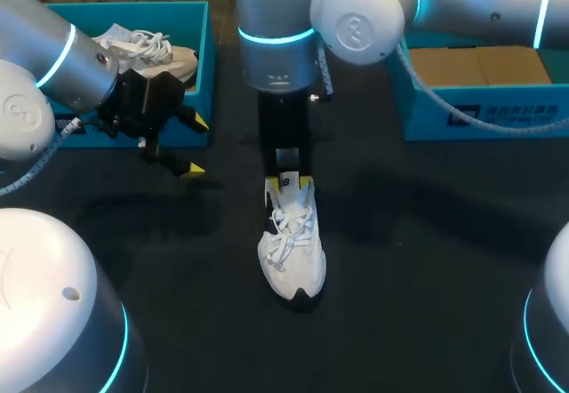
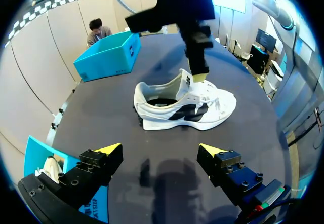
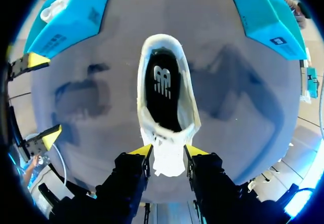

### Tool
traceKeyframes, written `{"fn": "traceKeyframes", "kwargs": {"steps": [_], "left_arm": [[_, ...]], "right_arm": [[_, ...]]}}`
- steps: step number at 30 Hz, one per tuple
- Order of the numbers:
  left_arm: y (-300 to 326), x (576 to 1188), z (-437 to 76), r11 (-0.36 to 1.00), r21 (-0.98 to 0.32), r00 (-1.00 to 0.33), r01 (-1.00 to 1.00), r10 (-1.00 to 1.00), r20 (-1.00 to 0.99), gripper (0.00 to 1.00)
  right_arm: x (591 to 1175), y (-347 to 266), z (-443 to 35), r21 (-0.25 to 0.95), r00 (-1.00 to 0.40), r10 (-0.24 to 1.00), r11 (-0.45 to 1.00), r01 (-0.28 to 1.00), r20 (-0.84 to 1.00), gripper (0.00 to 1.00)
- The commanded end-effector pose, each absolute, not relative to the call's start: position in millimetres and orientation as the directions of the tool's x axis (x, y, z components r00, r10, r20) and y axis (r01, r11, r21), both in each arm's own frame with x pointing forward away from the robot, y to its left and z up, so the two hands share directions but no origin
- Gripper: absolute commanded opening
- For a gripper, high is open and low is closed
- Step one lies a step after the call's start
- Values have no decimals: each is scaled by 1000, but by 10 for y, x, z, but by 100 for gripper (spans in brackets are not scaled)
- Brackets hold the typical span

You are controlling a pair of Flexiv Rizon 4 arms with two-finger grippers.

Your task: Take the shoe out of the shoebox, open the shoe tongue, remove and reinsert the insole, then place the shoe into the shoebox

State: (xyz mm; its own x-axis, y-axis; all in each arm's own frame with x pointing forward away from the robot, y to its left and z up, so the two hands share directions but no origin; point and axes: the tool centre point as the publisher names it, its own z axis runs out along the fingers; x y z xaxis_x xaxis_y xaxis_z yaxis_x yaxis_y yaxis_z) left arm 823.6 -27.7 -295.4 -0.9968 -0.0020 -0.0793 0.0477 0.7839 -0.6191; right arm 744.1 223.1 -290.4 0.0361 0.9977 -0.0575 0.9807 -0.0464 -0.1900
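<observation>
Sneaker (image 1: 292, 246) is out of the shoebox (image 1: 204, 64), upright mid-tabletop (image 1: 427, 260). Right pincer (image 3: 168, 152) pinches its tongue (image 3: 168, 167), so tongue-opening looks underway. Black insole (image 3: 163, 92) is not yet out. Left pincer (image 2: 161, 149) is spread, empty and well apart. Insole swap and reboxing remain.

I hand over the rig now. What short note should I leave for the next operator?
Left gripper: open, empty, beside the left box.
Right gripper: shut on the tongue of the shoe, which stands on the table.
Done: shoe out of the box.
To do: pull tongue open, take insole out and put it back, return shoe to box.
</observation>
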Motion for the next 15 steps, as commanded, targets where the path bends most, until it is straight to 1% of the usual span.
{"fn": "traceKeyframes", "kwargs": {"steps": [1,3,4,6,12,15], "left_arm": [[-273,8236,-2951,785,-617,-997,48,-1,-79,100],[-273,8236,-2951,785,-617,-997,48,-1,-79,100],[-273,8236,-2951,785,-617,-997,48,-1,-79,100],[-273,8236,-2951,785,-617,-997,48,-1,-79,100],[-273,8236,-2951,785,-617,-997,48,-1,-79,100],[-273,8236,-2951,785,-617,-997,48,-1,-79,100]], "right_arm": [[7466,2280,-2844,-173,21,997,-35,984,-79,37],[7526,2273,-2909,-167,12,997,-24,986,-70,30],[7553,2264,-2953,-162,8,998,-19,987,-67,29],[7589,2242,-3030,-160,5,998,-14,987,-57,25],[7640,2206,-3164,-155,4,999,-10,988,-36,25],[7606,2193,-3069,-143,9,998,-17,990,-59,25]]}}
